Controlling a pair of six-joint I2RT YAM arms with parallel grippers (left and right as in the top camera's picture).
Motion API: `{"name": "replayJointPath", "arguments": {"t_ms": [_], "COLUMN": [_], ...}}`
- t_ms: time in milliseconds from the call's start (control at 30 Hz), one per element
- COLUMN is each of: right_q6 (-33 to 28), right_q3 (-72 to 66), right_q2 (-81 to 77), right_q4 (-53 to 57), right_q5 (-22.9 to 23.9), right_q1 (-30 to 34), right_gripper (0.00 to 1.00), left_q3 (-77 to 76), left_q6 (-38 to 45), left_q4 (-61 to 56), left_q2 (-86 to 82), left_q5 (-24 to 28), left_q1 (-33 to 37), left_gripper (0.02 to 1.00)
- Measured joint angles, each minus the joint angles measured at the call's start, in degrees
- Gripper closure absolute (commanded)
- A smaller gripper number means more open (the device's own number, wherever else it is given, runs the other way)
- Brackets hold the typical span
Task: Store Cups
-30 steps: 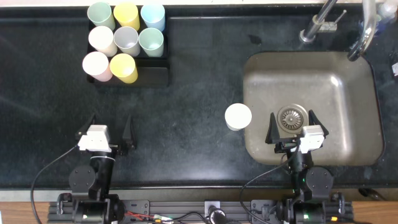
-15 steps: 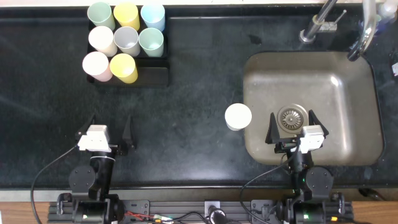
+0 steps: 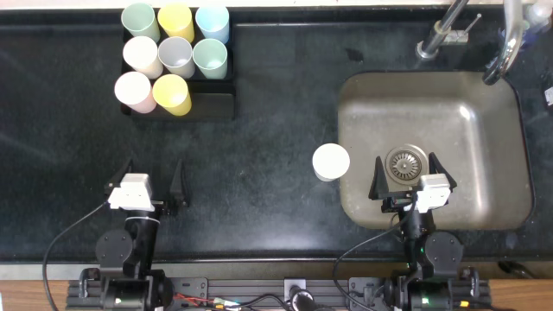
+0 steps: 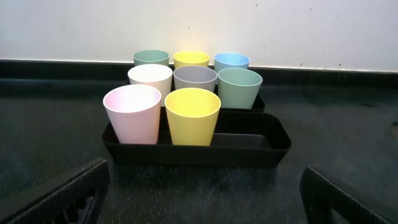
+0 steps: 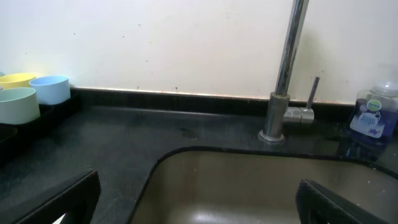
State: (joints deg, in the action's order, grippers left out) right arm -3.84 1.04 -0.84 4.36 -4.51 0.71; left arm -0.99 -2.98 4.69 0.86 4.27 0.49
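A black tray (image 3: 212, 107) at the back left of the dark counter holds several pastel cups; its front right slot is bare. In the left wrist view the pink cup (image 4: 132, 114) and yellow cup (image 4: 192, 116) stand in the tray's (image 4: 249, 144) front row. A lone white cup (image 3: 331, 161) stands on the counter just left of the sink (image 3: 484, 112). My left gripper (image 3: 149, 184) rests open near the front edge, well short of the tray. My right gripper (image 3: 406, 177) rests open above the sink's front part, to the right of the white cup.
A tap (image 3: 445, 33) stands behind the sink, and a soap bottle (image 5: 372, 116) is at the far right by the wall. In the right wrist view the tap's spout (image 5: 286, 68) rises ahead. Bare counter stretches between tray and sink.
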Motion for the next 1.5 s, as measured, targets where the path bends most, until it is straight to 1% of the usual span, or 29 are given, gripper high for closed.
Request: {"name": "replayJointPath", "arguments": {"t_ms": [1267,1333,1500], "right_q6": [0.07,1.27,9.09], "right_q3": [0.00,0.00,0.00], "right_q2": [0.00,0.00,0.00], "right_q4": [-0.02,0.02,0.00], "right_q5": [0.02,0.02,-0.26], "right_q1": [0.00,0.00,0.00], "right_gripper": [0.007,0.007,0.003], "left_q3": [0.00,0.00,0.00], "left_q6": [0.00,0.00,0.00], "left_q4": [0.00,0.00,0.00], "left_q2": [0.00,0.00,0.00], "left_q5": [0.00,0.00,0.00], "left_q1": [0.00,0.00,0.00], "left_gripper": [0.018,0.018,0.020]}}
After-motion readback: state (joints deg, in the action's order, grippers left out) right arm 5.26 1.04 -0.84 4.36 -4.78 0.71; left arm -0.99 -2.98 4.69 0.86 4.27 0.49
